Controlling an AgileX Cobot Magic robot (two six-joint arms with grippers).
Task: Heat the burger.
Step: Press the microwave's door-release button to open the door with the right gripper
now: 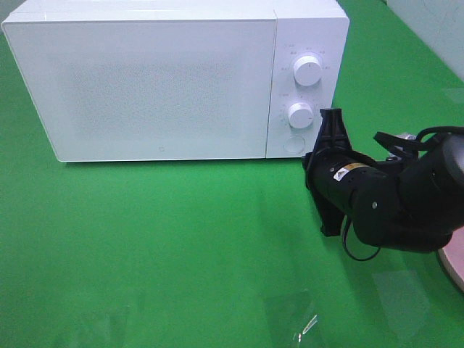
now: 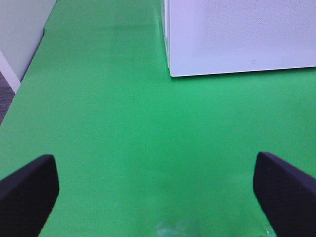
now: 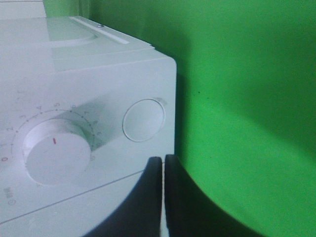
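The burger is out of view in every frame. The white microwave (image 1: 145, 87) stands at the back of the green table with its door shut. My right gripper (image 1: 332, 117) is shut with nothing in it, its tips beside the lower right corner of the control panel, close to the round button (image 1: 293, 143). In the right wrist view the shut fingertips (image 3: 162, 162) sit just below that button (image 3: 143, 120), next to the lower dial (image 3: 57, 150). My left gripper (image 2: 155, 185) is open and empty over bare table, near the microwave's left front corner (image 2: 173, 71).
Two white dials (image 1: 308, 70) (image 1: 300, 114) sit on the microwave panel. A pink round plate edge (image 1: 453, 264) shows at the right border under the right arm. Green cloth (image 1: 181, 246) covers the table in front of the microwave.
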